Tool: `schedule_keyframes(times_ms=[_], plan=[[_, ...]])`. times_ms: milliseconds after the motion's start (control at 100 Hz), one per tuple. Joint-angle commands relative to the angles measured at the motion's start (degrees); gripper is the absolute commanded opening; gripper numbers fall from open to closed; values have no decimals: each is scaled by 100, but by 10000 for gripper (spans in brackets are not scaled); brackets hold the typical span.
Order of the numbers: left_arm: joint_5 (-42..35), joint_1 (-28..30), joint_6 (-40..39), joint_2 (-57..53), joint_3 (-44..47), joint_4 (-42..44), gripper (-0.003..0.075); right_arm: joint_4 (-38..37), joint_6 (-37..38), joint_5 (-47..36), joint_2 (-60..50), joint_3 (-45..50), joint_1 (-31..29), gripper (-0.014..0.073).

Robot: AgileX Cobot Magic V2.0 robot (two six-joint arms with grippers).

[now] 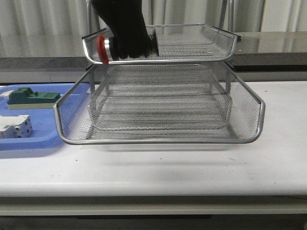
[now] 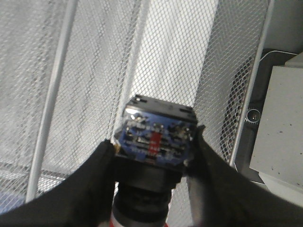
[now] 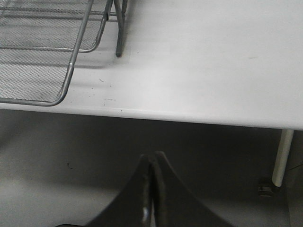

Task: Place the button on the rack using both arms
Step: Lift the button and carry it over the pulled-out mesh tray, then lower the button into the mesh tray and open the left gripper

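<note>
Over the upper tier of the two-tier silver wire-mesh rack [image 1: 158, 103], held the small push-button with red mushroom cap, silver collar, black body and blue rear block [image 1: 125, 46] in the black left gripper [image 1: 125, 37], fingers pinching the block from both sides. Lay on its side, long axis roughly level and along the tier's width, red cap pointing out past the tier's left rim, above the mesh, not touching it. Seemed only to need lowering and release by the left arm, plainly the nearer. Showed, in the left wrist view, the blue terminal face [image 2: 156, 135] squeezed between the black fingers [image 2: 94, 179], hidden from the front. Hung the right gripper [image 3: 152, 189] pressed together and empty off the white table's [image 3: 213, 61] front edge, absent from the front view.
</note>
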Motion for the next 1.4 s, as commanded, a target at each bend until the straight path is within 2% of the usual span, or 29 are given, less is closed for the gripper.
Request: schedule_keyframes(times_ms=[0,330,400,470,640,730,980,1120,1390], plan=[[-302,-118,-64,-76,-146,-80,-20,-59,2,-335,31,-187,-18,-71],[-443,-154,-64,374,-169,-362,-16,-59,2,-335,31,-187,-18,-71],[-443,-154,-64,385,-169,-418,17,-59,2,-335,31,-187,-18,-71],[-443,-154,-64,385,-169,-469,96,-59,2,-335,31,-187,-18,-71],[-443,-154,-64,385,-169,-469,395,-59,2,-335,31,-187,-18,-71],[-454,-154,-64,385,-169,-469,480,-59,2,-335,31,-187,-18,-71],[-455,-154,-64,385,-169,-469,486,-59,2,-335,31,-187,-18,-71],[-97,-154,-73,328,-281,-469,483,-59,2,-335,31,-187,-18,-71],[42,6,-617,-365,-324,-24,481,-59,2,-335,31,-187,-18,-71]])
